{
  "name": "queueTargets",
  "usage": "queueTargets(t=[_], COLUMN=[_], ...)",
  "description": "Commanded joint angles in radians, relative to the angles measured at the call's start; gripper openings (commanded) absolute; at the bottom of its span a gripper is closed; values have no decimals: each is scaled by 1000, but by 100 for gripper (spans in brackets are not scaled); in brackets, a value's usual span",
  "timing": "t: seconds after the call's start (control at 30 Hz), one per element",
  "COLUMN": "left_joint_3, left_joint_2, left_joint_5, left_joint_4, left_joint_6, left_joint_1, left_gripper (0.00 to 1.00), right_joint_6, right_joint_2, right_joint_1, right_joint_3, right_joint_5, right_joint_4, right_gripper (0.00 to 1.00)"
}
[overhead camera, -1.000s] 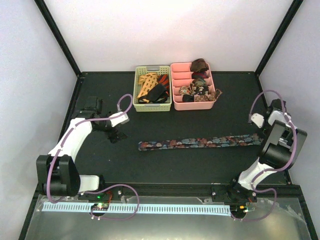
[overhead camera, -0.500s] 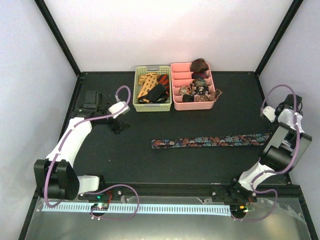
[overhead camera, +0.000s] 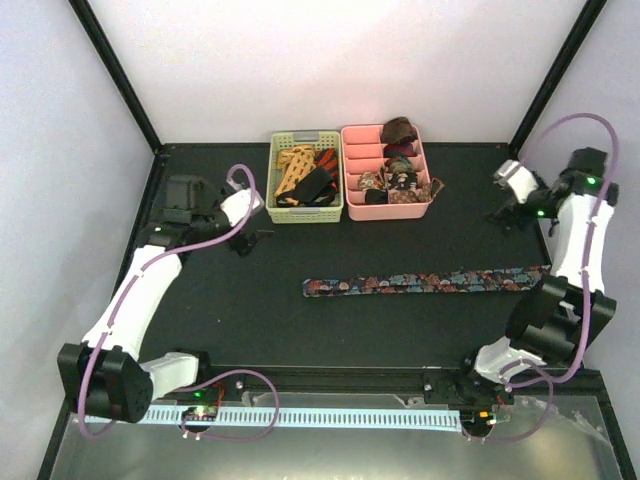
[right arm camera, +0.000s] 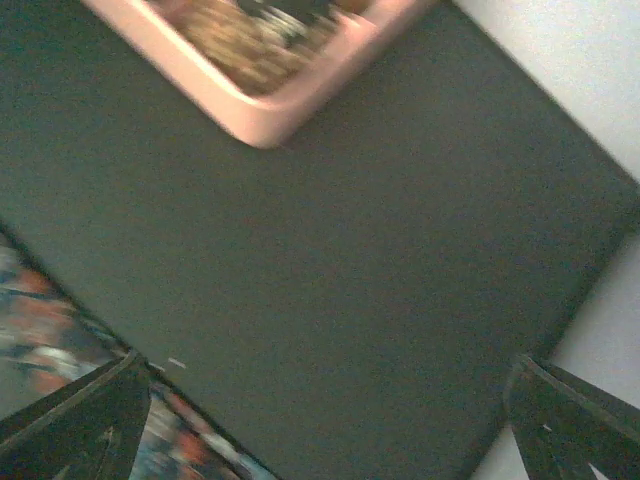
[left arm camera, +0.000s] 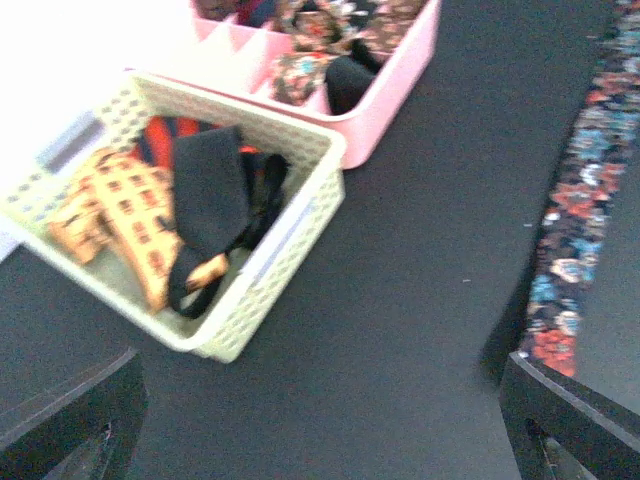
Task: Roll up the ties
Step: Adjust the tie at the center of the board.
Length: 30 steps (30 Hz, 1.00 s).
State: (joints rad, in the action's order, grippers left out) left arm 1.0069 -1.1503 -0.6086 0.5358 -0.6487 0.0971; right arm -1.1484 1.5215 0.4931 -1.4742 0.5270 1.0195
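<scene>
A matte black bench (overhead camera: 400, 240) fills an enclosed booth. Three plain, pale lavender-white panels close it in: a back wall (overhead camera: 330, 60), a left wall (overhead camera: 60, 150) and a right wall (overhead camera: 625, 60). Black corner posts (overhead camera: 115, 75) slant up where the panels meet. A brushed metal ledge (overhead camera: 330, 455) runs along the near edge. The light is soft and even.

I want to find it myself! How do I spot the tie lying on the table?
Start at the black table. In front of the basket and tray lies one tie. It alone is stretched out long, dark with flowers.
</scene>
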Motion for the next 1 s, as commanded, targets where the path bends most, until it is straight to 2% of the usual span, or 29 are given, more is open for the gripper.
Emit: queueTargets(t=[0.0, 0.07, 0.2, 0.33, 0.53, 0.77, 0.97], left_joint_3=[-5, -29, -45, -35, -46, -30, -20], left_joint_2=[-54, -82, -178, -275, -376, -454, -486], left_joint_5=[-62, -47, -24, 60, 202, 211, 214], left_joint_4=[47, 30, 20, 22, 22, 7, 6], left_joint_6=[-44, -40, -44, -47, -67, -49, -38], left_joint_1=[105, 161, 254, 358, 498, 530, 537], left_gripper=[99, 99, 99, 99, 99, 99, 99], right_joint_6=[-77, -47, -45, -127, -143, -130, -146], right_joint_2=[64, 19, -137, -162, -66, -2, 0], right_joint_1=[-173, -265, -459, -573, -601, -653, -685], right_joint_3=[2, 110, 438, 636, 672, 674, 729], right_joint_5=[261, 203, -9, -150, -194, -228, -290], right_joint_4=[270, 177, -189, -333, -366, -393, -442], right_gripper=[100, 100, 100, 100, 97, 94, 73])
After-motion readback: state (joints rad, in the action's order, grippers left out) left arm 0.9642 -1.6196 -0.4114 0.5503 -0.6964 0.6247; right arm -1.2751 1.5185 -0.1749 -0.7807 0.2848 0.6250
